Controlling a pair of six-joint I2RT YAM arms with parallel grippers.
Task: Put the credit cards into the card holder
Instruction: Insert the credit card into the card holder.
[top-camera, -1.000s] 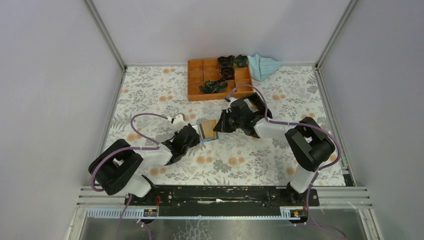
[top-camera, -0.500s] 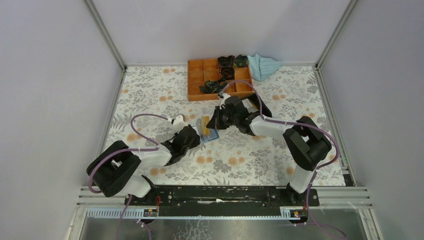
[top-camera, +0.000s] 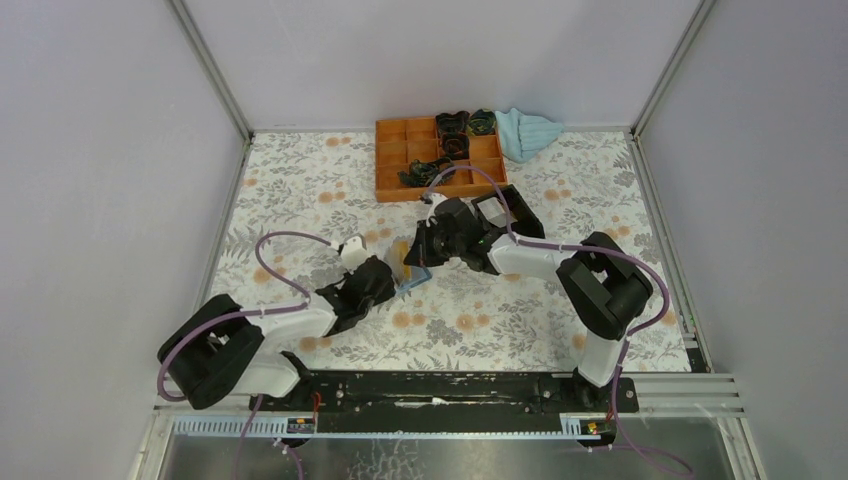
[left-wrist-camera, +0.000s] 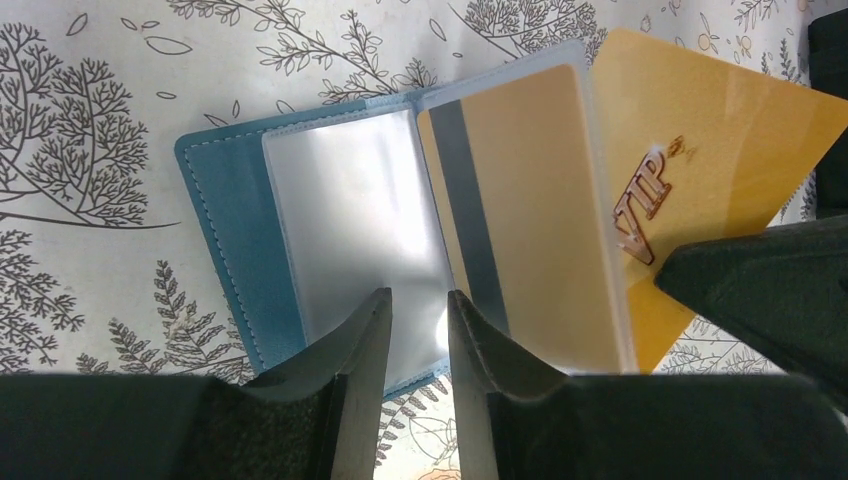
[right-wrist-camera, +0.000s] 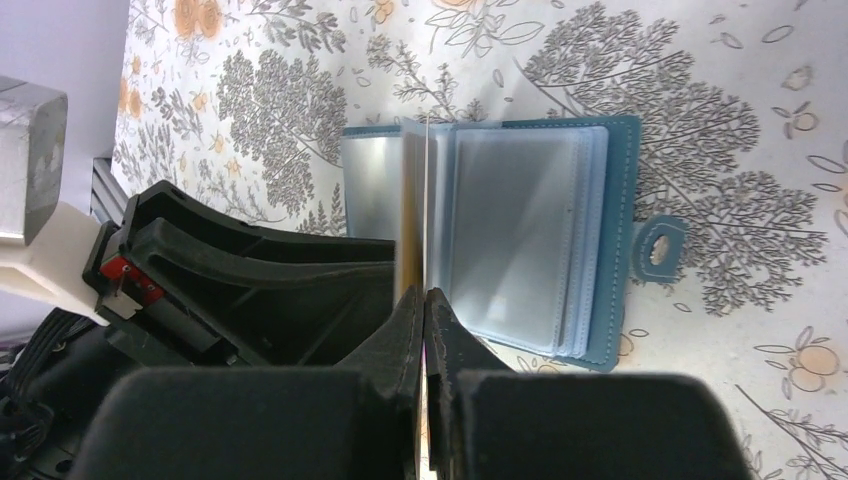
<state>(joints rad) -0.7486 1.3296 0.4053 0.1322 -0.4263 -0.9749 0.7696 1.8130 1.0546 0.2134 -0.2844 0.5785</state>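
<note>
The right hand (right-wrist-camera: 424, 300) clenched a gold credit card (left-wrist-camera: 700, 150), angled to slip into the card holder (left-wrist-camera: 225, 250), spread open on the floral surface (left-wrist-camera: 90, 100) and apparently steadied by the left hand (left-wrist-camera: 418, 300), fingers slightly parted.

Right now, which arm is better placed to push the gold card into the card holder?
Right. The right gripper is shut on the gold VIP card, at the open card holder. The left gripper sits over the holder's near edge, jaws apart, no card.

Robot lab booth, plain grey walls (top-camera: 100, 180), aluminium corner posts (top-camera: 212, 70), floral table cover (top-camera: 300, 190), mounting rail (top-camera: 440, 385)
</note>
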